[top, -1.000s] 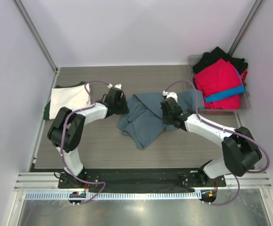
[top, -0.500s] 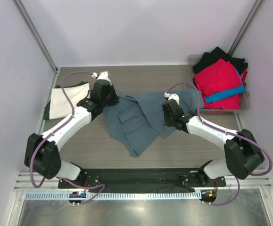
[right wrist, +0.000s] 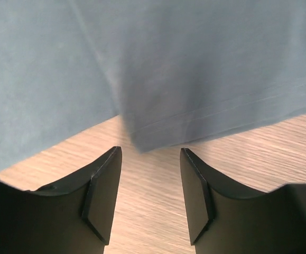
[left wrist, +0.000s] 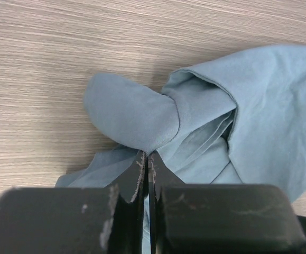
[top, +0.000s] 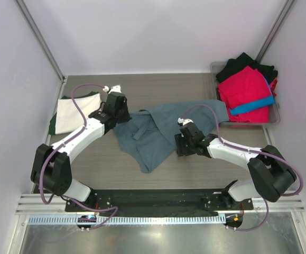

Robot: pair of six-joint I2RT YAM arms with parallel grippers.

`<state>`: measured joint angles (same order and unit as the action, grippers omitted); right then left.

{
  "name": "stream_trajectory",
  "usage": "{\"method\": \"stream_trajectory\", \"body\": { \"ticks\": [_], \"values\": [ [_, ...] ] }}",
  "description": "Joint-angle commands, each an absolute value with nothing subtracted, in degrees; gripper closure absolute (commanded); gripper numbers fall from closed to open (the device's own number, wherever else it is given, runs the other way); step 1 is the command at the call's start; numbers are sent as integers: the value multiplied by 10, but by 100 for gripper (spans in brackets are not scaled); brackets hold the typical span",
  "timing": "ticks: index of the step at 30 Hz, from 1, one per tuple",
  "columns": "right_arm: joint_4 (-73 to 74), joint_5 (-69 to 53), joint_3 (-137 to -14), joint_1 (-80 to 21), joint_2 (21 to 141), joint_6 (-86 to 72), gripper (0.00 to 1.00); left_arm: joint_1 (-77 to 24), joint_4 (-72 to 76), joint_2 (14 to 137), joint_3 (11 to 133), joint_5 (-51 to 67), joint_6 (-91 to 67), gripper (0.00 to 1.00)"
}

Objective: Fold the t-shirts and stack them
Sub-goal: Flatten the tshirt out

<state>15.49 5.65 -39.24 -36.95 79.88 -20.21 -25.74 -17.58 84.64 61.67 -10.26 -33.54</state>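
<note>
Cream-white shirt (top: 76,114): folded into a flat rectangle at the far left of the table, well apart from the middle shirt.
Dark green shirt (top: 53,123): it lies under the cream-white one, and only a narrow rim shows at the top and at the left side.
Left gripper (top: 126,115): its jaws are pressed together on a fold at the left edge of the blue-grey shirt. In the left wrist view the two fingers (left wrist: 123,196) of this gripper (left wrist: 146,156) pinch the cloth with almost no gap, and a rounded flap of cloth stands just ahead of the tips.
Blue-grey shirt (top: 153,132): it is in the middle of the table, crumpled and not folded, with deep creases (left wrist: 263,106). It stretches from the left gripper toward the right, its far right corner comes near the bin, and one tongue of cloth points to the near edge.
Table (top: 195,169): grey-brown wood grain, bare around the shirt (left wrist: 63,53).
Right gripper (top: 178,145): it is at the lower right edge of the blue-grey shirt. Its jaws stand wide apart and hold nothing (right wrist: 148,159). In the right wrist view the hem of the shirt (right wrist: 195,63) lies just ahead of the fingers (right wrist: 101,193), with bare wood (right wrist: 258,153) between and beside them.
Bin (top: 275,117): a grey plastic box at the far right of the table, holding a pile of shirts.
Red shirt (top: 245,87): on top of the pile.
Black shirt (top: 242,61): behind the red one, at the back of the bin.
Bright blue shirt (top: 250,106): only a strip shows across the red cloth, near the front of the bin.
</note>
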Motion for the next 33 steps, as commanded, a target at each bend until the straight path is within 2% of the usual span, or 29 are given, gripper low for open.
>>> {"method": "stream_trajectory", "body": {
  "ticks": [1,7,11,13,14,16,24,33],
  "values": [
    [126,45,-396,-385,797,-191,46,-251,-168,847,621,-116,-324,100],
    [140,119,-434,-419,858,-185,46,-250,-170,843,621,-121,-319,100],
    [168,173,-468,-428,904,-198,53,-247,-177,841,624,-127,-315,100],
    [171,204,-473,-429,911,-207,64,-245,-179,842,624,-128,-311,100],
    [183,218,-482,-429,911,-210,82,-244,-181,841,625,-129,-310,100],
    [199,264,-497,-428,901,-214,97,-244,-185,841,625,-134,-306,100],
    [303,309,-670,-358,775,-192,99,-241,-207,844,642,-142,-304,100],
    [376,290,-916,-229,729,-178,99,-241,-228,819,660,-154,-316,100]
  ]
}}
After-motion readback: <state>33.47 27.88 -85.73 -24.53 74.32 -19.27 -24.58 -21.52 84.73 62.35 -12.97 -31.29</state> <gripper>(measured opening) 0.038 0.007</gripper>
